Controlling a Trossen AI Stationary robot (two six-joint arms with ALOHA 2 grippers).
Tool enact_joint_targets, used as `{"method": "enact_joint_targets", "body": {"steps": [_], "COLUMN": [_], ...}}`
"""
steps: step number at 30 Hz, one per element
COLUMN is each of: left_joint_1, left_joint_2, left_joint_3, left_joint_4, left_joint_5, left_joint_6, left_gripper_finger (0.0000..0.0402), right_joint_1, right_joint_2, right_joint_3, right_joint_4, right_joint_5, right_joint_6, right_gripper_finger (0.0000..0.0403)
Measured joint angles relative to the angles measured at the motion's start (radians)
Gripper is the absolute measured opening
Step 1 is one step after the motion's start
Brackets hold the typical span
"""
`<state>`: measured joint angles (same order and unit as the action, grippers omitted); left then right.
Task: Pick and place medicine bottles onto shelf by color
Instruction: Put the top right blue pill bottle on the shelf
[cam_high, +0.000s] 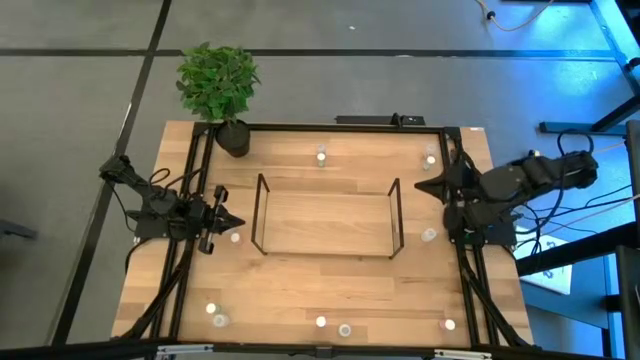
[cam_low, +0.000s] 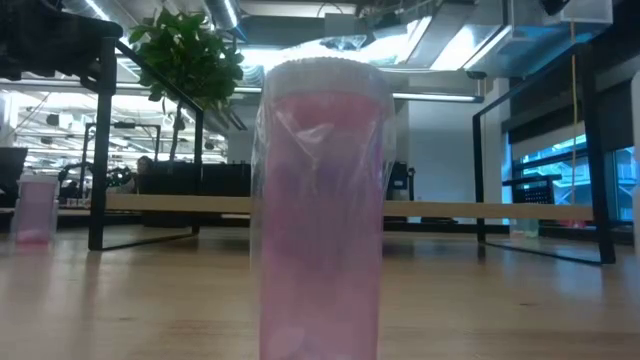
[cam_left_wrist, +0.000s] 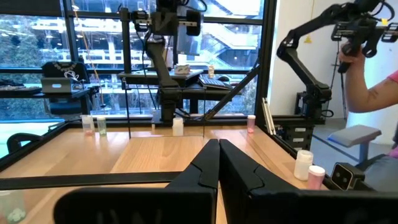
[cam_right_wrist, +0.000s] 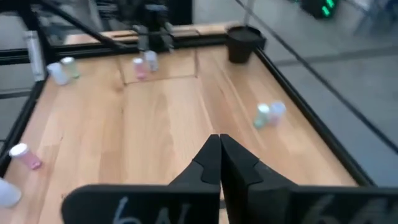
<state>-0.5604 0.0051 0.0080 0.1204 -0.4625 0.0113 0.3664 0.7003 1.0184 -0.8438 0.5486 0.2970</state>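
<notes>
The shelf, thin black rods on a light wooden base, stands at the table's middle with nothing on it. Small medicine bottles stand scattered around it: four near the far edge, one by each short end of the shelf, and several along the near edge. One pink bottle fills the low view. My left gripper is shut, level, at the shelf's left end. My right gripper is shut, raised above the table's right side and tipped downward. Neither holds anything.
A potted plant stands at the far left corner. A black frame runs round the table. A person's arm shows beyond the table in the left wrist view. Bare wood lies between the shelf and the near edge.
</notes>
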Motion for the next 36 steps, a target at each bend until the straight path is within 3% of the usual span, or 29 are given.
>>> {"method": "enact_joint_targets", "body": {"steps": [4, 9, 18, 29, 36], "left_joint_1": [0.0, 0.0, 0.0, 0.0, 0.0], "left_joint_2": [0.0, 0.0, 0.0, 0.0, 0.0], "left_joint_3": [0.0, 0.0, 0.0, 0.0, 0.0], "left_joint_4": [0.0, 0.0, 0.0, 0.0, 0.0], "left_joint_5": [0.0, 0.0, 0.0, 0.0, 0.0], "left_joint_6": [0.0, 0.0, 0.0, 0.035, 0.112], "left_gripper_finger": [0.0, 0.0, 0.0, 0.0, 0.0], "right_joint_1": [-0.034, -0.111, -0.328, -0.493, -0.508], "right_joint_2": [0.067, 0.165, 0.278, 0.347, 0.4], "right_joint_3": [0.082, 0.156, 0.295, 0.312, 0.312], "right_joint_4": [-0.121, -0.285, -0.511, -0.512, -0.511], "right_joint_5": [-0.001, -0.027, -0.085, -0.344, -0.368], "right_joint_6": [0.117, 0.149, 0.306, 0.099, -0.18], "right_gripper_finger": [0.0, 0.0, 0.0003, 0.005, 0.0061]}}
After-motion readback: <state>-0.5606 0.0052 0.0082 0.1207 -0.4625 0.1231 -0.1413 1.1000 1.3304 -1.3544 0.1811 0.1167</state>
